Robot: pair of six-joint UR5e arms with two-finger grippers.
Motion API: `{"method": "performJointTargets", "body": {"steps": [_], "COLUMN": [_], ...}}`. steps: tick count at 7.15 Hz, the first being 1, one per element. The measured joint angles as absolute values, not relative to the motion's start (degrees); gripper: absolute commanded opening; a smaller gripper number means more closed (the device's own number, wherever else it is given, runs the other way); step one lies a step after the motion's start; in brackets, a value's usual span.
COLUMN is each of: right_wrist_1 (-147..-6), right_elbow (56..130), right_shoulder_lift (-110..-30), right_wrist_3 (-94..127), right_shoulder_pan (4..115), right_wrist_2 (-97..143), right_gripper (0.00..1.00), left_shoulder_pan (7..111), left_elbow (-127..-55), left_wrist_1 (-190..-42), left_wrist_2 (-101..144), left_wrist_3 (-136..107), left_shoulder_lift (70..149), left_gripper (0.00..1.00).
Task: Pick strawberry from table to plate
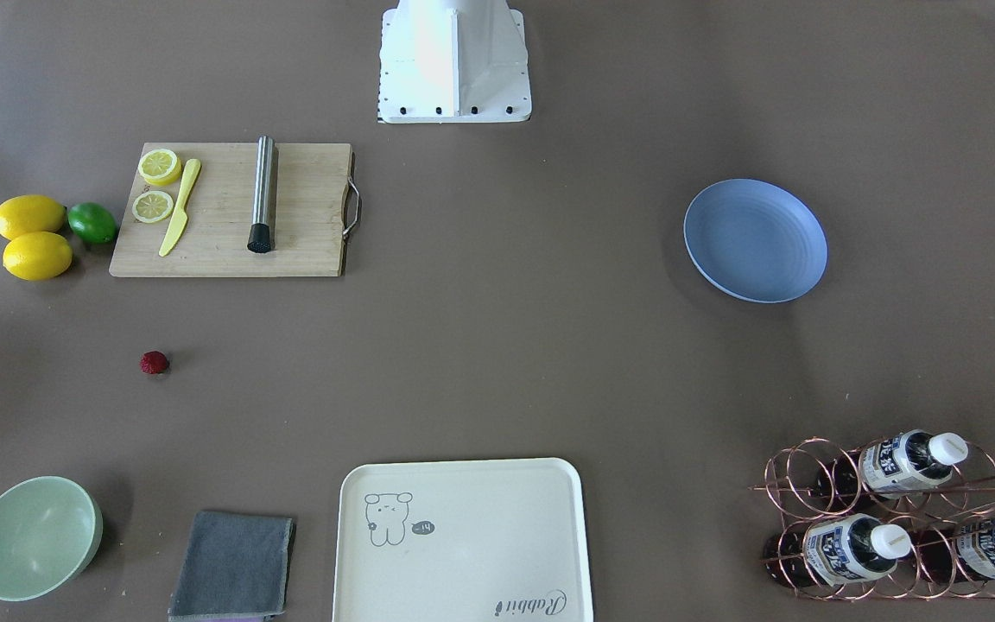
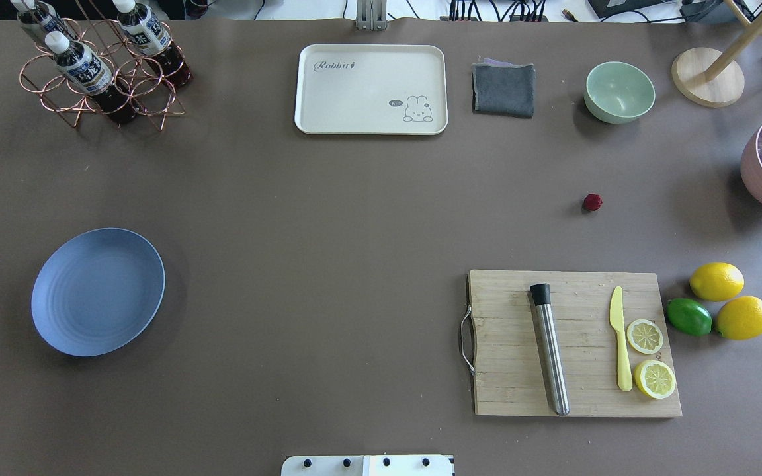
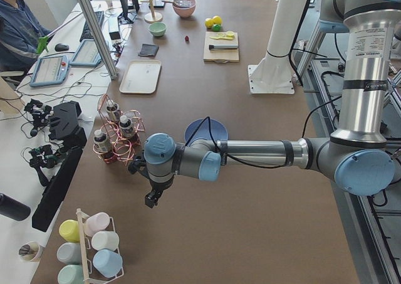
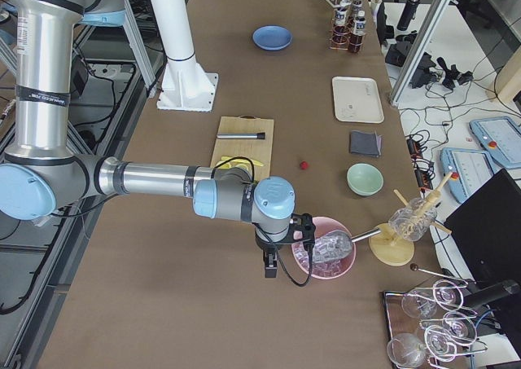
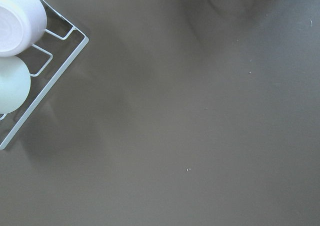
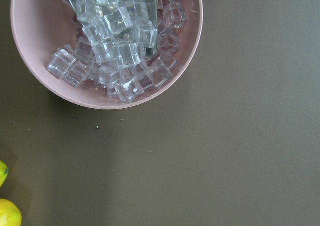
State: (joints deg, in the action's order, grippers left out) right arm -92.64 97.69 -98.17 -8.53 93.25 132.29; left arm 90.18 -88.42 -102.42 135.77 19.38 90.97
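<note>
One strawberry [image 2: 592, 202] (table [image 2: 354, 231] all around), plate [image 2: 96, 291] well apart.

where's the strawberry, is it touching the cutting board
Apart. The overhead exterior view shows the strawberry on the table, with bare brown surface between it and the cutting board.
</note>
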Motion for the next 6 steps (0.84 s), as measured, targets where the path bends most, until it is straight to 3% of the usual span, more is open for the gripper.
{"method": "performJointTargets", "body": {"steps": [2, 6], "right_wrist_1": [-92.58, -85.57], "right_elbow": [97.84, 98.37], "right_shoulder_lift": [-98.09, -98.07], "right_wrist_3": [-8.53, -3.80], "right_shoulder_pan": [93.25, 91.42], "right_wrist_2": [133.01, 134.59], "right_gripper": [1.00, 1.00], "left_shoulder_pan": [88.70, 74.51], "left_elbow": [-88.43, -87.03], "left_wrist_1": [-107.97, -126.54], "left_wrist_2": [139.48, 136.41], "left_wrist_3": [15.85, -12.24], "left_shoulder_lift": [91.40, 90.90], "left_gripper": [0.98, 0.98]}}
